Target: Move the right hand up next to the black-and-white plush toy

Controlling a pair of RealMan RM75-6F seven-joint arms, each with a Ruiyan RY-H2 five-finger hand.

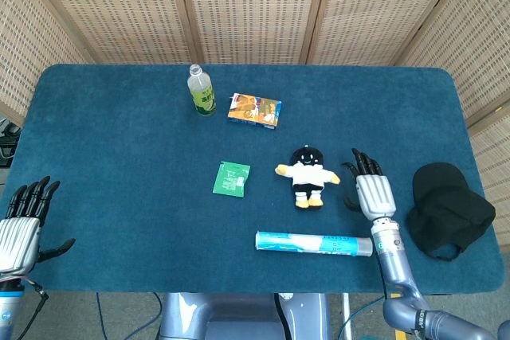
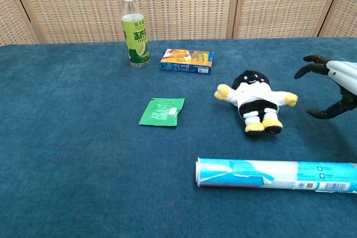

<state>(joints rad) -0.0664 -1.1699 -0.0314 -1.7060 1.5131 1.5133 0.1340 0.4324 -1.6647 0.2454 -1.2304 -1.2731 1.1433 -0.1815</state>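
Observation:
The black-and-white plush toy [image 1: 307, 175] lies on its back on the blue table, yellow hands and feet spread; the chest view shows the toy [image 2: 254, 101] right of centre. My right hand [image 1: 370, 189] hovers just to the toy's right, a small gap away, fingers apart and holding nothing; in the chest view the right hand [image 2: 333, 85] enters from the right edge with curved dark fingertips. My left hand [image 1: 21, 224] stays at the table's near left corner, fingers spread and empty, seen only in the head view.
A light blue tube [image 1: 313, 243] lies near the front edge, just below the right hand. A black cap [image 1: 448, 210] sits at the right. A green sachet [image 1: 231, 177], an orange box [image 1: 254, 110] and a green-labelled bottle [image 1: 202, 91] stand further left and back.

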